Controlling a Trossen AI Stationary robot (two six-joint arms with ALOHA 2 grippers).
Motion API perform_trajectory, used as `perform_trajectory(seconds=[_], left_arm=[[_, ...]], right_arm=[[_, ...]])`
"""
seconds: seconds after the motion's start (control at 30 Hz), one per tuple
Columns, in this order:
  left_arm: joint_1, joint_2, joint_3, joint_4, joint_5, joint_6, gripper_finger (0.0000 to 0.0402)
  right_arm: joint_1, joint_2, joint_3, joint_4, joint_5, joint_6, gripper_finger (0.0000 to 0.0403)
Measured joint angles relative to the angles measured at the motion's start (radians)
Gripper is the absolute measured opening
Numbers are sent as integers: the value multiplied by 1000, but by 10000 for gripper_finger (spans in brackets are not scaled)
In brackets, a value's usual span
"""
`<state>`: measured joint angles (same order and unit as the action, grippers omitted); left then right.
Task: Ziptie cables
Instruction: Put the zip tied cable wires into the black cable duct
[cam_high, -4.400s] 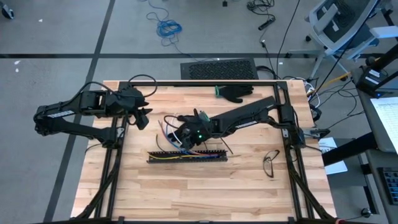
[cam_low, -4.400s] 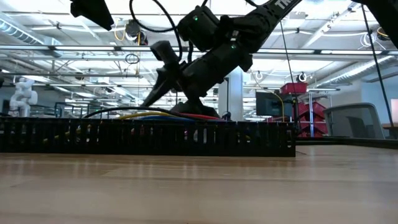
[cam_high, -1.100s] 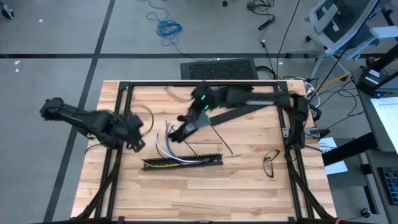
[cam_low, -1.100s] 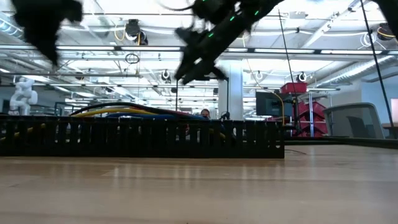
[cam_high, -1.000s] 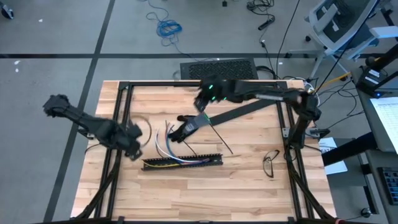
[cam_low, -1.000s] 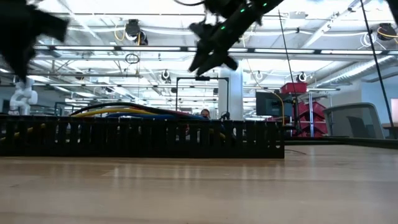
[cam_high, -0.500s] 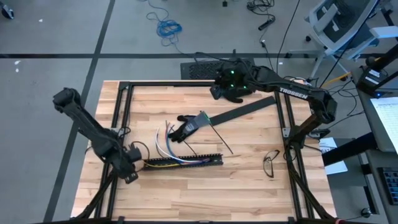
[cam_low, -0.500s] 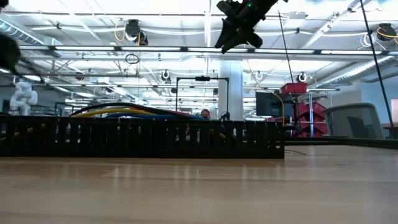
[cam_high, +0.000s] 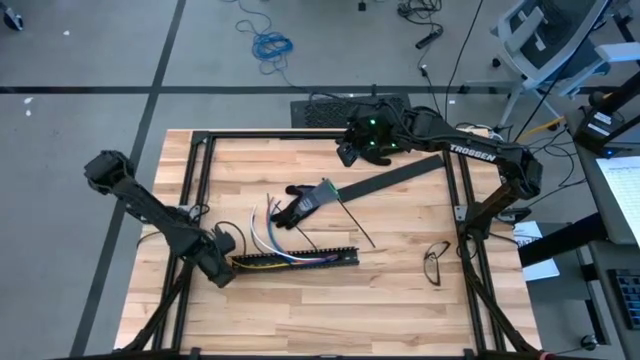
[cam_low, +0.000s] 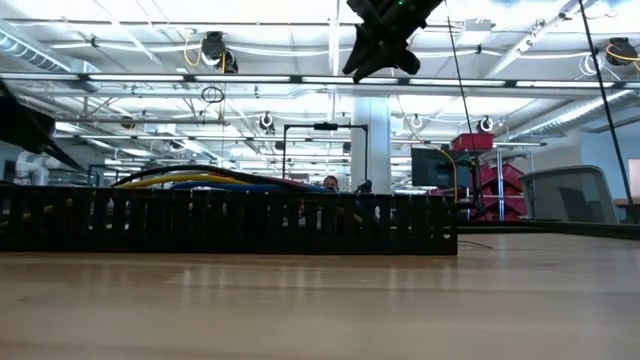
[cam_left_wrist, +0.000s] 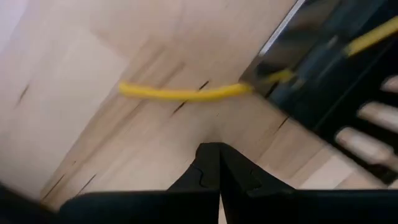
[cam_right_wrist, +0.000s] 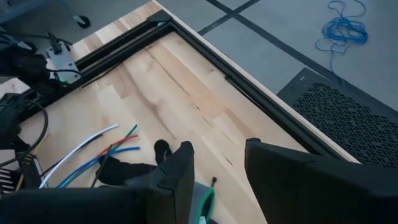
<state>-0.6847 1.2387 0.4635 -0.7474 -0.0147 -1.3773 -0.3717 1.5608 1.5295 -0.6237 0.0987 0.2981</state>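
On the desk (cam_high: 400, 290), the black slotted channel (cam_high: 295, 259) lies left of centre, running left to right. The cables (cam_high: 262, 232) rise from the channel's left part and fan out toward the far side, with white, blue, red and green ends spread loose on the wood. A yellow cable (cam_left_wrist: 186, 93) leaves the channel's left end and lies flat on the desk.

The left end effector (cam_high: 218, 270) sits low at the channel's left end, just beside the yellow cable. Its fingers (cam_left_wrist: 214, 171) are clenched together with nothing between them, tips just short of that cable.

The right end effector (cam_high: 352, 150) hangs high over the far edge of the desk, well apart from the cables. Its fingers (cam_right_wrist: 180, 168) stand parted with empty space between them; nothing is grasped.

A black glove (cam_high: 287, 211) lies just to the right of the cable ends, with a green-and-white item (cam_high: 322, 191) touching its right side. A long dark strip (cam_high: 395, 176) extends from that item toward the far right. Thin dark ties (cam_high: 355, 225) lie between glove and channel. Eyeglasses (cam_high: 436, 262) rest near the right frame rail.

In the low view, yellow, blue and red cables arch above the channel wall (cam_low: 230, 222).
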Motion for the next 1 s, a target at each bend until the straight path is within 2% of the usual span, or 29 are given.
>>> perform_trajectory(seconds=[0.3,0.4,0.5,0.63,0.7,0.8,0.87,1.0], left_arm=[[100,9,-9,255,-164,250,0],[140,9,-8,268,-206,288,0],[186,9,-8,252,-308,293,0],[251,10,-8,268,-366,318,0],[278,10,-8,307,-363,349,0],[290,9,0,330,-289,366,0],[288,9,14,314,-250,353,0],[251,9,69,312,-294,369,0]], right_arm=[[7,-1,0,1,0,8,130],[7,-1,0,1,0,22,130],[7,-1,0,-1,0,31,130],[9,-1,0,-2,0,34,130],[10,-1,0,-2,-11,32,130],[12,-2,0,-9,-130,23,130],[28,3,0,-43,-171,11,130],[91,60,-6,-123,-80,11,130]])
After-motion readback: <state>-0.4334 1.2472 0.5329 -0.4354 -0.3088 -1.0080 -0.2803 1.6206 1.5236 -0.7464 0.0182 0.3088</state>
